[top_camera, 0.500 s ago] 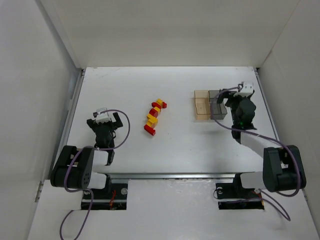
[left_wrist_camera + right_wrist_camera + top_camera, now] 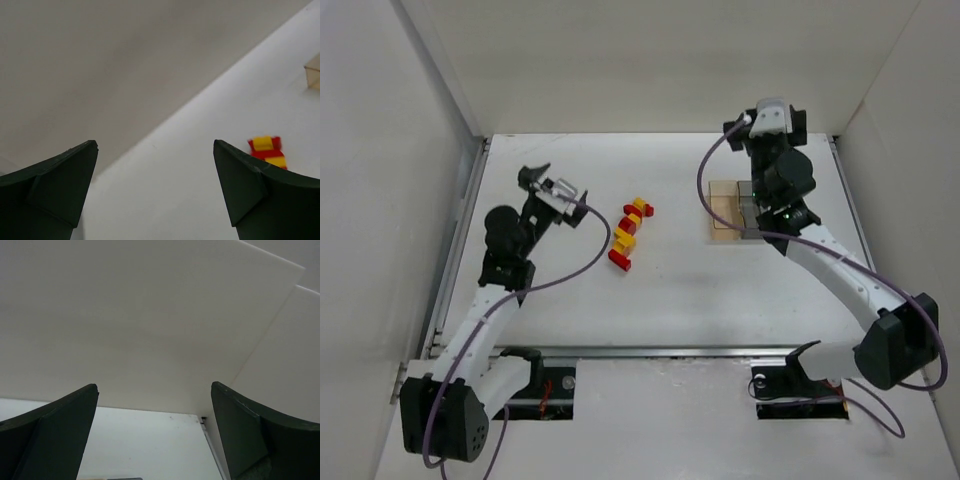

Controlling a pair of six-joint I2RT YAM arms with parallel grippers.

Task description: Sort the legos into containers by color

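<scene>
The legos (image 2: 629, 232) are tiny glossy bricks in bright red and bright yellow, each far smaller than a gripper. They lie in one crooked line near the middle of the white counter (image 2: 670, 300), running from a red brick at the near end to a yellow and a red one at the far end. The colours roughly alternate along the line. The bricks touch and overlap, so an exact count is not possible from above: about seven or eight in all, split fairly evenly between red and yellow. The left wrist view catches only the end of the line (image 2: 267, 152), yellow on red, partly cut off by a finger.

There are two containers (image 2: 725, 215), small square translucent bins joined side by side, well apart from the bricks, toward the right far part of the counter. The amber bin (image 2: 723, 212) is the one nearer the bricks. The grey bin (image 2: 748, 225) sits beyond it, partly hidden under the right arm.

The left gripper (image 2: 533, 174) is raised to the left of the bricks, released, its jaws spread wide and holding nothing. The right gripper (image 2: 765, 122) is lifted above the bins and faces the back wall (image 2: 150, 315), also spread wide and empty.
</scene>
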